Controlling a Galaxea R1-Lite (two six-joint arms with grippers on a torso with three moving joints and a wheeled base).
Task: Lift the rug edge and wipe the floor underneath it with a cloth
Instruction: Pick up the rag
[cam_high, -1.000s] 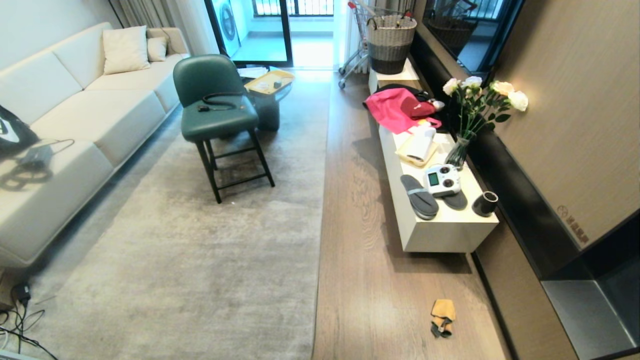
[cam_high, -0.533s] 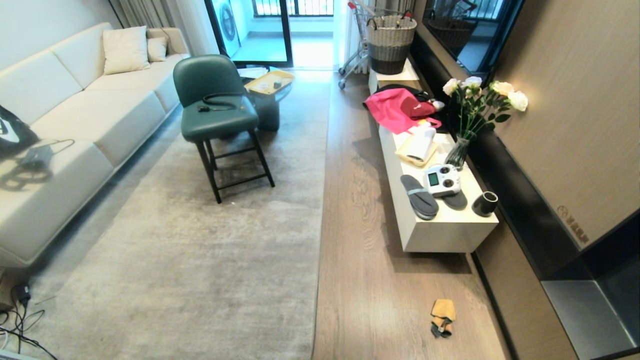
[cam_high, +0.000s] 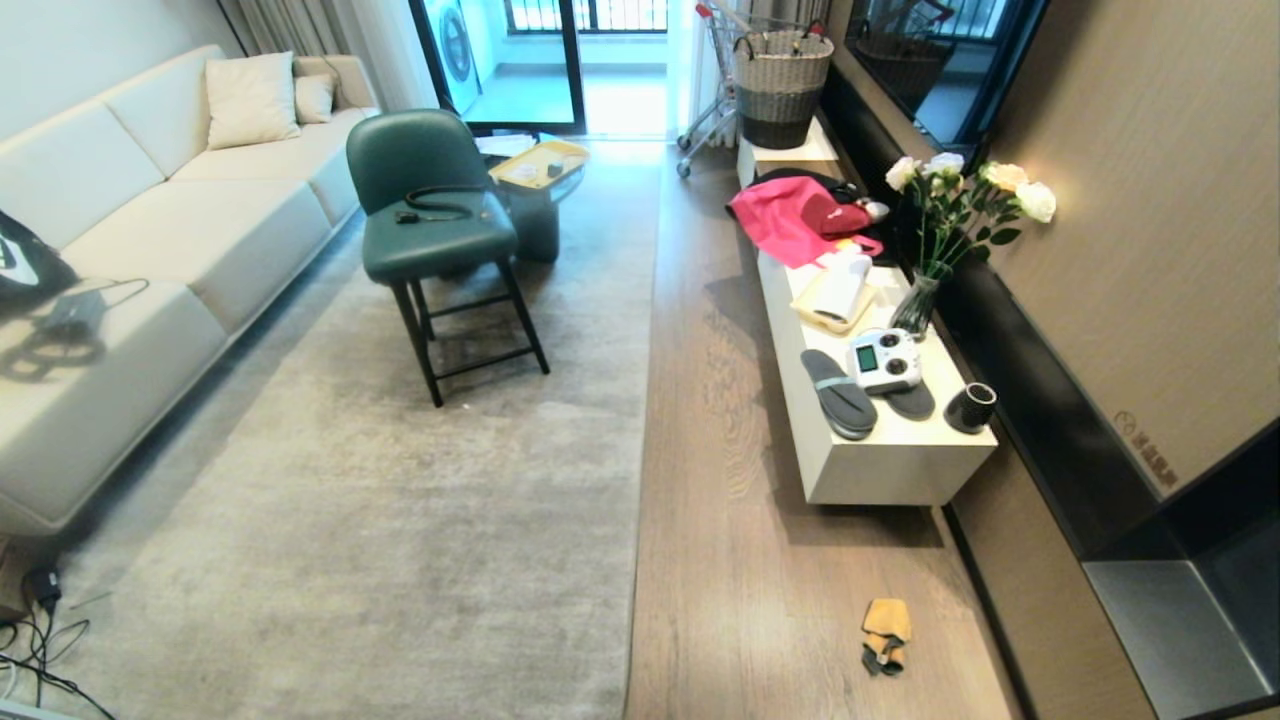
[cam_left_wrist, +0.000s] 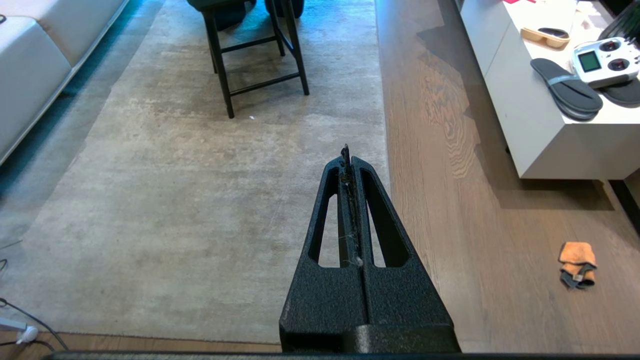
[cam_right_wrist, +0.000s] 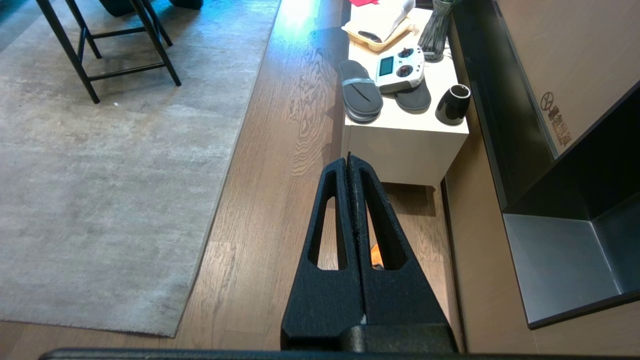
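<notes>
The pale grey rug's edge (cam_high: 638, 500) runs straight away from me down the middle of the room, flat on the brown wood floor (cam_high: 720, 560). Its near corner (cam_right_wrist: 175, 334) shows in the right wrist view. The small orange-yellow cloth (cam_high: 886, 632) lies crumpled on the floor to the right of the rug, near the white cabinet. Neither arm shows in the head view. My left gripper (cam_left_wrist: 347, 150) hangs shut and empty above the rug's edge (cam_left_wrist: 382, 100). My right gripper (cam_right_wrist: 348, 157) is shut and empty over the bare floor, with the cloth (cam_right_wrist: 375, 255) partly hidden behind its fingers.
A low white cabinet (cam_high: 890, 470) with slippers, a controller, a cup and a flower vase lines the right of the floor strip. A dark wall unit (cam_high: 1180, 620) stands beyond it. A green chair (cam_high: 430, 220) stands on the rug, a sofa (cam_high: 120, 250) at the left, cables (cam_high: 30, 640) at the near left.
</notes>
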